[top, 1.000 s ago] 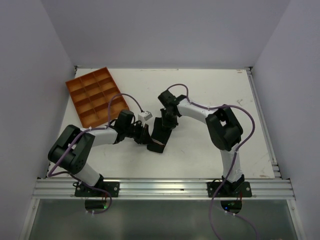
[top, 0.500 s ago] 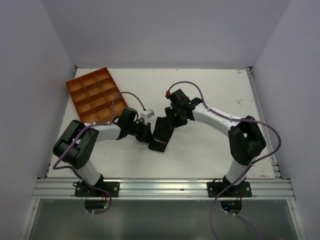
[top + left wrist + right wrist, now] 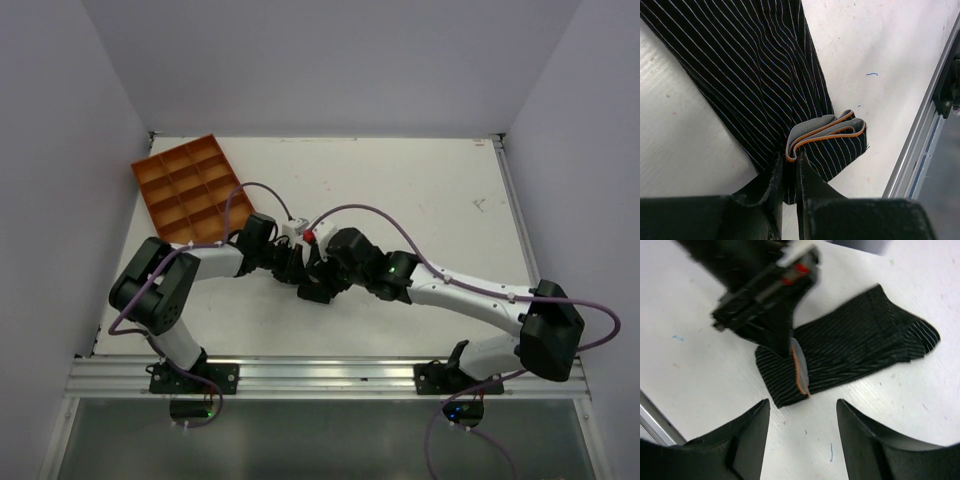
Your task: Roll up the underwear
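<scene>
This looks like a robotics lab test cell. A plain white counter (image 3: 420, 190) is boxed in by bare pale walls (image 3: 330, 60) at its far edge and both sides. An aluminium rail (image 3: 330, 377) runs along the counter's near edge. Two robot arms, the left arm (image 3: 165, 300) and the right arm (image 3: 480, 300), are bolted to it and trail purple cables (image 3: 440, 440). An orange divided tray (image 3: 175, 150) sits at the counter's far-left corner.
</scene>
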Tool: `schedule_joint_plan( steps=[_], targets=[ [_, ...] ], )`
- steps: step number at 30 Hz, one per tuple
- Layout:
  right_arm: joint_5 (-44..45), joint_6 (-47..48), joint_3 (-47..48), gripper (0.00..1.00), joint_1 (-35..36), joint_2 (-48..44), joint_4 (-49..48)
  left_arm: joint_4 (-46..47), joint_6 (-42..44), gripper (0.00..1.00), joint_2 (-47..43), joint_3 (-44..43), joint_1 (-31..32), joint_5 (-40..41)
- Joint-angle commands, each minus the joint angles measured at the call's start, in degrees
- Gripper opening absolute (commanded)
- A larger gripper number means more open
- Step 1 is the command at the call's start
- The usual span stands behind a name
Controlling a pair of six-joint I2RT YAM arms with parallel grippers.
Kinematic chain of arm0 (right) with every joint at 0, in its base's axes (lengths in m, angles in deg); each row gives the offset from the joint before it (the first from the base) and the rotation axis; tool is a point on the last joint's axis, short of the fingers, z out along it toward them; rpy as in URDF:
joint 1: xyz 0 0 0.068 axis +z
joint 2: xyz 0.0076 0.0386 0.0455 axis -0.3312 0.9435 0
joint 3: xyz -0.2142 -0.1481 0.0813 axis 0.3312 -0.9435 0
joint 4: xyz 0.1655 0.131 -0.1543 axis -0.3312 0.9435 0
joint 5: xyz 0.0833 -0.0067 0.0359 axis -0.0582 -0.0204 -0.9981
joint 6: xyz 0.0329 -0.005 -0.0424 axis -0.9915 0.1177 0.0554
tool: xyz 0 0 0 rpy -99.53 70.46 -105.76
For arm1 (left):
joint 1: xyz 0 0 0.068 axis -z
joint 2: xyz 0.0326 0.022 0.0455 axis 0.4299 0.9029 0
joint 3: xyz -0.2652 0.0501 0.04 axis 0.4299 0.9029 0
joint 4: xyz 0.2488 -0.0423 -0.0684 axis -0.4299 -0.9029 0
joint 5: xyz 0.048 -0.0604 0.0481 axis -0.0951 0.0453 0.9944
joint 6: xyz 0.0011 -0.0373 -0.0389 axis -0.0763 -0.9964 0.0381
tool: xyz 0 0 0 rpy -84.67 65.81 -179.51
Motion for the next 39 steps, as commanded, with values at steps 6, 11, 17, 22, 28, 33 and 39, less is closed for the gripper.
schedule_joint_plan(
  steps=[6,11,17,22,28,33,39],
  targets=[
    [9.4,18.1,7.4,0.60,12.1,7.4,3.7,-3.6,1.5,0.00,3.1,-0.2,0.4,4.4],
    [9.5,23.7,10.3,0.61,14.4,11.9,6.3,-3.8,1.8,0.00,3.9,-1.0,0.4,4.0],
    [13.2,27.8,13.4,0.64,15.3,19.4,9.2,-5.7,2.3,0.00,4.2,-1.2,0.3,3.8],
    [15.2,29.6,15.3,0.65,15.3,22.9,11.0,-6.4,2.2,0.00,5.1,-1.8,0.4,4.0],
    [16.9,30.9,15.8,0.66,15.3,25.8,10.4,-7.3,2.3,0.00,6.3,-2.6,0.4,4.3],
    [18.7,31.1,15.9,0.67,15.2,28.8,9.0,-7.7,2.3,0.00,6.8,-2.9,0.4,4.2],
    [20.6,31.2,16.8,0.67,14.4,31.5,8.4,-8.0,2.4,0.00,7.3,-3.2,0.4,4.0]
  ],
)
